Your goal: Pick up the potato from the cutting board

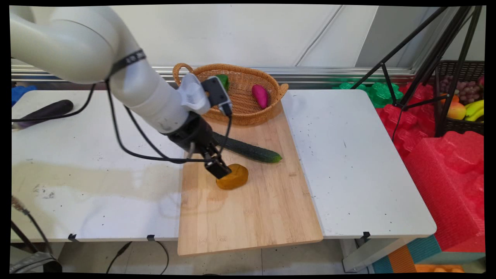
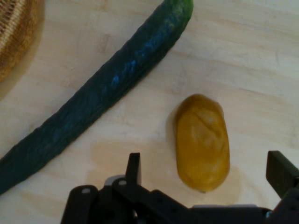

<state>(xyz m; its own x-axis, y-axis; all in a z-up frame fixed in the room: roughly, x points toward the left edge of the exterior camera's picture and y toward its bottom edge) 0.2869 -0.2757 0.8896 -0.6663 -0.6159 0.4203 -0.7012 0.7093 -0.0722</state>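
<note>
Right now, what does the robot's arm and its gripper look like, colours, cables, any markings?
The arm is glossy white with thick rounded links. A black band with small white marks rings it, and thin black cables hang in loops from it. A white and grey camera block sits at the wrist. The gripper is black, an angular linkage ending in two flat, squared jaws.

A white desk carries a wooden cutting board that overhangs its near edge. A woven basket rests at the board's far end. A dark, long object lies on the desk's far left, beside black cables trailing across the tabletop.
</note>
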